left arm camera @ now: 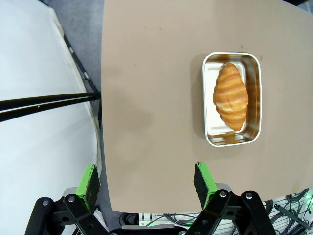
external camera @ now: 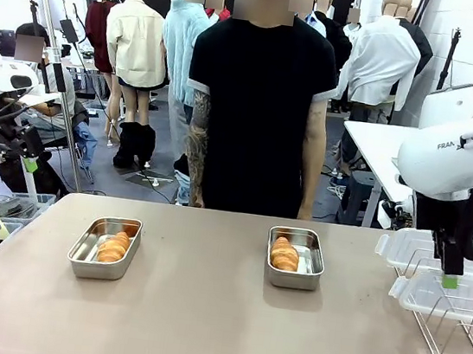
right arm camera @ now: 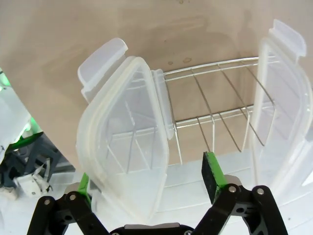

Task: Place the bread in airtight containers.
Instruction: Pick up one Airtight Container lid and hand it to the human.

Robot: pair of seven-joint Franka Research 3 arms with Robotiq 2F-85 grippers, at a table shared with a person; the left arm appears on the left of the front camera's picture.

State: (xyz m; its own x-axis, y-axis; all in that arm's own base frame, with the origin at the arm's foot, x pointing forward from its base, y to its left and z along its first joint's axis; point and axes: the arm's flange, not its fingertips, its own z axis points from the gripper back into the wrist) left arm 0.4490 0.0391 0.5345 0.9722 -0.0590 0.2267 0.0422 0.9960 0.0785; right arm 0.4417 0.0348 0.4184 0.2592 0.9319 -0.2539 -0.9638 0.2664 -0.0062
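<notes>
Two steel containers sit on the tan table, each with one golden bread roll in it. The left container (external camera: 80, 254) holds a roll (external camera: 113, 246), and the right container (external camera: 311, 264) holds a roll (external camera: 284, 254). In the left wrist view that left container (left arm camera: 209, 100) and its bread (left arm camera: 231, 96) lie ahead and to the right. My left gripper (external camera: 13, 154) (left arm camera: 146, 180) hangs open, high off the table's left edge. My right gripper (external camera: 449, 275) (right arm camera: 146, 178) is open above the wire rack, its fingers on either side of a clear lid (right arm camera: 124, 134) standing there.
The wire rack (external camera: 453, 323) (right arm camera: 215, 122) stands at the table's right edge with two clear clip lids upright in it, the second lid (right arm camera: 281, 98) to the side. A person in a black shirt (external camera: 258, 110) stands at the far edge. Bins sit on the floor at left.
</notes>
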